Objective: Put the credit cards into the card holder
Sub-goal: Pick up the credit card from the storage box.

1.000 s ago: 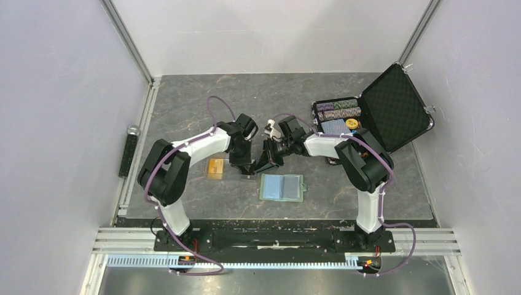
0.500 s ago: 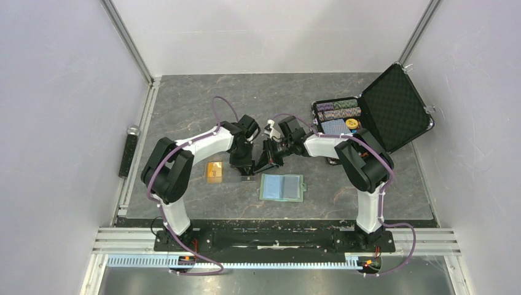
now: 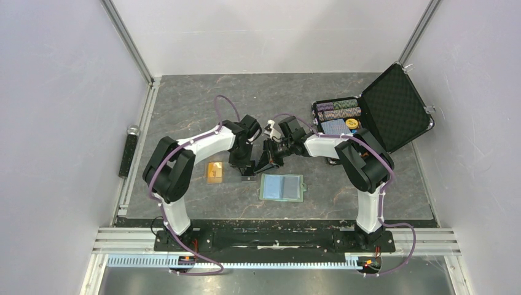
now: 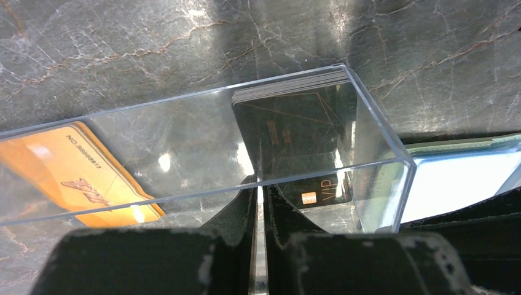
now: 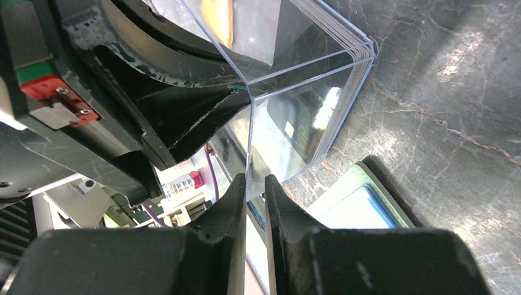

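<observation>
Currently held by my left pincer [image 4: 259, 206]: nothing, with its fingers closed at the near wall of a clear box [image 4: 184, 141].
Held by my right pincer [image 5: 255, 193]: another wall edge of that box, fingers closed on it, so only my right arm grips the box.
Box height: I cannot tell whether it rests on the worktop [image 3: 184, 104] or hangs just above it.
Risk, slip: the wall is thin and slick. If the pinch loosens while the box tilts, I judge it could twist free and drop.
Risk, spill: the dark cards [image 4: 295, 129] sit as a loose stack against one end. Tipping the box too steeply could send them all out at once and scatter them past their target.
Risk, opposing push: uneven motion between my two arms could wrench or crack the box.
Place of the dark cards: inside the box, just ahead of my left pincer and a little to its right, with no finger touching them.
Place of the orange card [image 3: 215, 170]: inside the clear box at its left end, to the left of my left pincer and well apart from the wallet.
Place of the card holder [image 3: 281, 187]: open on the worktop with its blue pockets up, near both pincers on the side towards my bases.
Cards in it: none that I can see.
</observation>
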Available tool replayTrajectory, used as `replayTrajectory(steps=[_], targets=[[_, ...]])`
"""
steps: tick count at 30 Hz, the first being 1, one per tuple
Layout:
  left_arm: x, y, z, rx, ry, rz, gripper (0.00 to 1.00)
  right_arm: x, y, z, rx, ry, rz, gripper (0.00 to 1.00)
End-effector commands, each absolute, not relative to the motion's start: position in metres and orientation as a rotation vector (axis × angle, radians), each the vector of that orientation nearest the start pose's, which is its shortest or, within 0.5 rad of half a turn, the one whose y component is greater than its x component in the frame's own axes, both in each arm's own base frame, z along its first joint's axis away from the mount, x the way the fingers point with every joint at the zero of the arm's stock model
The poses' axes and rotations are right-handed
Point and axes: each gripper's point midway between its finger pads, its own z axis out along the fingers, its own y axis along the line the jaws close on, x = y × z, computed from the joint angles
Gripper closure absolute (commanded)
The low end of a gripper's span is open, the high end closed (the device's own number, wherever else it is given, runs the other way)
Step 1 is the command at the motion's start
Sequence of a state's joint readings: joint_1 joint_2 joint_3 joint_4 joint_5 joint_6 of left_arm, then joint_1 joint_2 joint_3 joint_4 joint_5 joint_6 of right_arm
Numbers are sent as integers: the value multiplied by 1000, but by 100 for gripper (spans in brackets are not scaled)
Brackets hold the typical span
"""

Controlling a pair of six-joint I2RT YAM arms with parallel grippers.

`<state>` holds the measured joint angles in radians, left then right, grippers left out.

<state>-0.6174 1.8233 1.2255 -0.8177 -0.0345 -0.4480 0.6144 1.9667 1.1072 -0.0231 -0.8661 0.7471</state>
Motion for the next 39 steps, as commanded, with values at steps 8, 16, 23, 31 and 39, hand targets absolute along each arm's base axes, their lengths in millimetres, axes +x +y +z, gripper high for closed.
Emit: replayTrajectory(steps=[8,16,23,31,39], targets=[[270,-238,61,230,2849,-333,92,239,363,71,-352,2697,1591,100],[272,-243,73,156,2819,-429,89,238,362,69,-355,2706,1585,100],[276,-249,76,31,2784,-634,83,238,361,69,-357,2707,1580,100],[274,-255,74,-32,2759,-791,74,240,361,70,-360,2703,1577,100],[277,-255,86,-42,2725,-818,74,241,361,71,-361,2700,1574,100]])
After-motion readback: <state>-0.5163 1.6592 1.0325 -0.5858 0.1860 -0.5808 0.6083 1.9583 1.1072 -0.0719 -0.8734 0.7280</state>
